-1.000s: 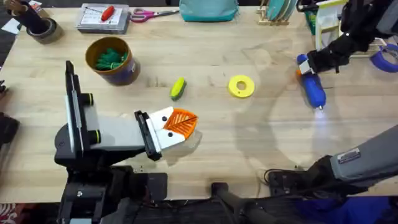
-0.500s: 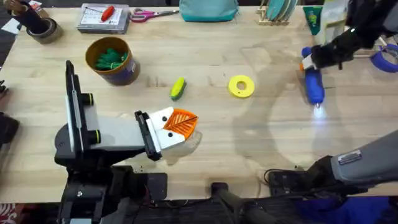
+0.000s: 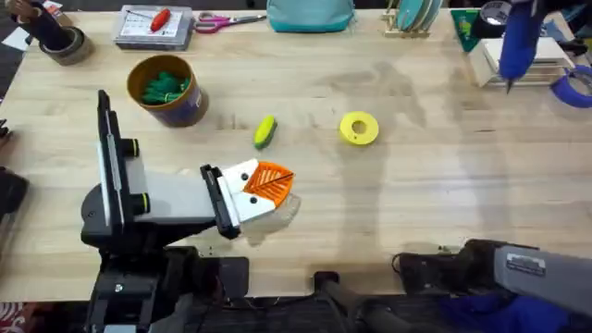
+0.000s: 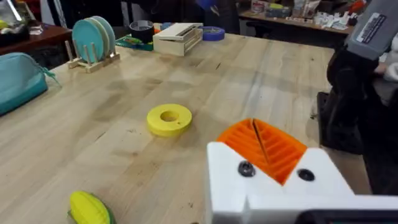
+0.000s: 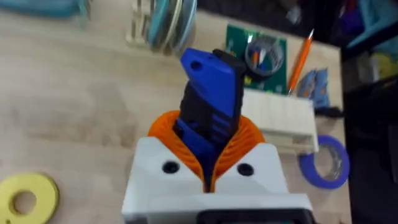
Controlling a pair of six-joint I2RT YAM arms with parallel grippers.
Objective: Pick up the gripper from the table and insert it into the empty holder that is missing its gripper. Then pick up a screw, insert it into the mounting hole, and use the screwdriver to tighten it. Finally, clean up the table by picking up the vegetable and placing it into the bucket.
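Observation:
My left gripper (image 3: 276,181) rests low over the table's near middle, its two orange ribbed fingers (image 4: 273,146) pressed together and seated in white holders (image 4: 273,190) with two dark screw heads showing. My right gripper (image 5: 208,146) is raised at the far right and shut on the blue screwdriver (image 3: 513,42), whose tip points down toward the table. The corn vegetable (image 3: 265,130) lies just beyond the left gripper. The bucket (image 3: 185,109) stands at the far left with green pieces inside.
A yellow ring (image 3: 359,128) lies mid-table. Along the far edge are a grey case (image 3: 139,30), pink scissors (image 3: 217,20), a teal pouch (image 3: 310,14) and a plate rack (image 3: 416,17). A white box (image 3: 536,63) and blue tape (image 3: 578,85) sit far right.
The right arm has lifted the blue screwdriver off the table and carried it up and toward the far right corner. The left arm has stayed still.

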